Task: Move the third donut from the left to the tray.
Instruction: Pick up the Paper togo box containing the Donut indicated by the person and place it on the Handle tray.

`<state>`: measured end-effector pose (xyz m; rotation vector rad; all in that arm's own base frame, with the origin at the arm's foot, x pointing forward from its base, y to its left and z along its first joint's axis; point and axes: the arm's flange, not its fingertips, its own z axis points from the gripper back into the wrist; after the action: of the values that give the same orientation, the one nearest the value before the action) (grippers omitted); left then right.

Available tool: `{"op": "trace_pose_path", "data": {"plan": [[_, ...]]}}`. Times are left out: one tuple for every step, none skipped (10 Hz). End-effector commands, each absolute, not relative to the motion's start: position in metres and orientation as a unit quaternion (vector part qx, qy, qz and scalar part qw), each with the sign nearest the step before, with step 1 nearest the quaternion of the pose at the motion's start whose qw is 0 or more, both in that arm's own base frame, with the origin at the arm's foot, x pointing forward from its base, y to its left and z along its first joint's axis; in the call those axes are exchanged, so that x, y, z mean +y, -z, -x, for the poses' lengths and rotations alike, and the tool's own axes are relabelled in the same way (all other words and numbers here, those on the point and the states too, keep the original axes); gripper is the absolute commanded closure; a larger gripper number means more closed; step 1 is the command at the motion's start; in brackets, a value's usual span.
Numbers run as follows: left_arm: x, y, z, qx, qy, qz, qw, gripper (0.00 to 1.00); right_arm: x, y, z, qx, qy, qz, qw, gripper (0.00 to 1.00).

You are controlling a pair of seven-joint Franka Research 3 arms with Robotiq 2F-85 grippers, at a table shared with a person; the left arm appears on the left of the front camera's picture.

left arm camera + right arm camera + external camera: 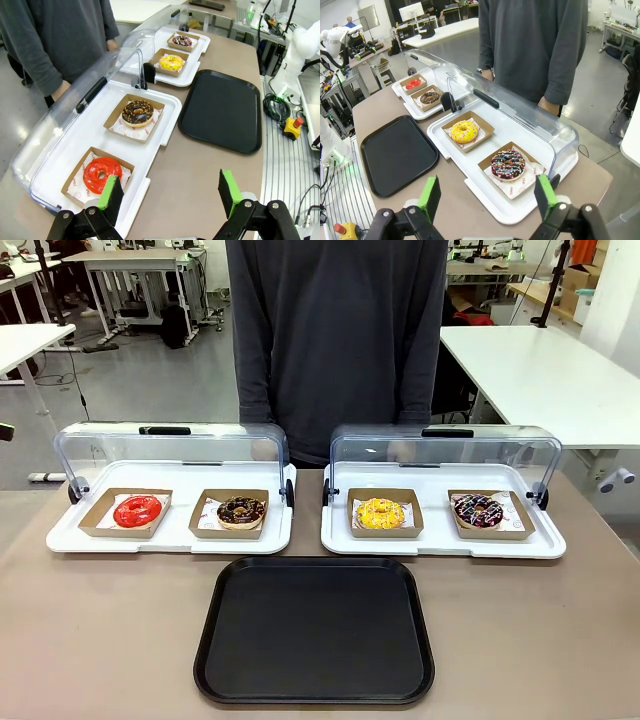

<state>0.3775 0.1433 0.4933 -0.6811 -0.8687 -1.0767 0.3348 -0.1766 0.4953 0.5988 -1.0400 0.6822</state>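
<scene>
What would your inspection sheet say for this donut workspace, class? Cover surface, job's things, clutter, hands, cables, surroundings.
Surface: brown table, bearing three trays.
Job's things: yellow donut in cardboard holder on right white tray, lid open; black tray empty.
Clutter: red donut, chocolate donut, sprinkled donut, each in a holder.
Hands: left hand open, empty; right hand open, empty.
Cables: coiled cable beside the table.
Surroundings: person in grey top at far side.

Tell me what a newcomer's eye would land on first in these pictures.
Four bright donuts sit in a row across the far side of the table. The red donut at far left and the yellow donut, third from the left, stand out most, on white trays with raised clear lids. In front of them, mid-table, lies the large black tray. A person in a dark grey top stands right behind the donuts.
</scene>
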Motion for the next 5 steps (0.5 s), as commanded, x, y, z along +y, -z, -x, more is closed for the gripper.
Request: {"op": "trace_pose_path", "data": {"plan": [[0.144, -0.4949, -0.3783, -0.394, 0.489, 0.309, 0.714, 0.0, -0.1767, -0.4963, -0.339, -0.494, -0.32, -0.274, 0.76, 0.0], [0.144, -0.4949, -0.3783, -0.394, 0.489, 0.309, 0.714, 0.0, -0.1767, -0.4963, -0.339, -0.494, -0.32, -0.274, 0.76, 0.0], [0.144, -0.4949, -0.3783, -0.394, 0.489, 0.309, 0.714, 0.0, -0.1767, -0.4963, -0.339, -0.494, -0.32, -0.274, 0.76, 0.0], [0.144, -0.4949, -0.3783, -0.394, 0.489, 0.309, 0.714, 0.0, -0.1767, -0.4963, -0.339, -0.494, -0.32, -0.274, 0.76, 0.0], [0.144, -0.4949, -0.3783, -0.394, 0.489, 0.309, 0.714, 0.0, -0.1767, -0.4963, -0.339, -0.494, -0.32, -0.274, 0.76, 0.0]]}}
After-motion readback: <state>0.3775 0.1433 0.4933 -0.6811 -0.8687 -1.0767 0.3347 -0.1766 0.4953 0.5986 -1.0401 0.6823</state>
